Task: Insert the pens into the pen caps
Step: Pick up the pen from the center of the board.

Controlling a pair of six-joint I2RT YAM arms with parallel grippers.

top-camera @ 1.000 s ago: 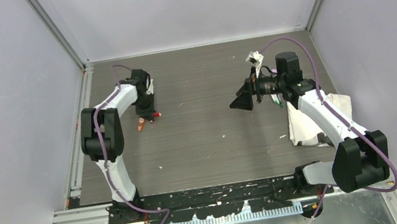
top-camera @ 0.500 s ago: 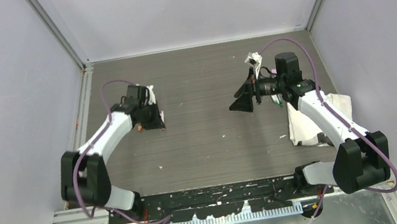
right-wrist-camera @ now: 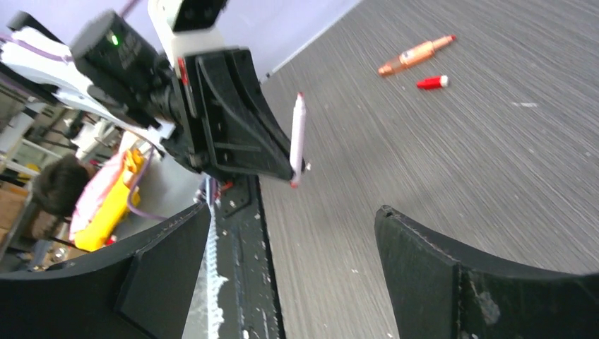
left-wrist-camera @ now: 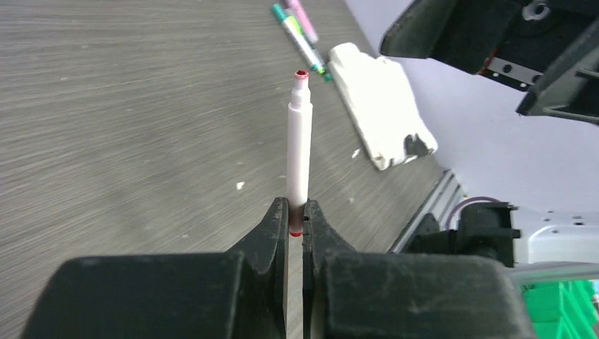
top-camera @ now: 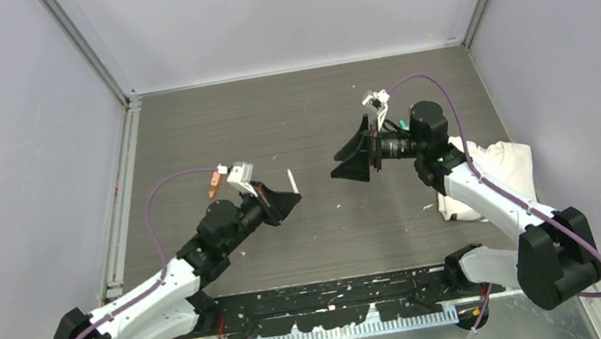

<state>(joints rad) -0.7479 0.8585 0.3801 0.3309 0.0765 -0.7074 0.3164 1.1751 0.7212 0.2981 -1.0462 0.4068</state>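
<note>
We see the left pincer (left-wrist-camera: 297,232) clenched on the red base of a thin white plastic pen (left-wrist-camera: 299,148), held aloft facing the wide-open, empty right pincer (right-wrist-camera: 293,233), probably for capping. A stubby red cap (right-wrist-camera: 432,82) lies on the left of the grey tabletop (right-wrist-camera: 494,155).

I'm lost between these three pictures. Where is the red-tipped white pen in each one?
Top external: the white pen pokes out of the left gripper, left of centre.
Left wrist: the pen stands upright mid-picture.
Right wrist: the pen stands slightly left of centre, upper half.
Shared landmark: the left gripper, shut on its lower end in all three.
</note>
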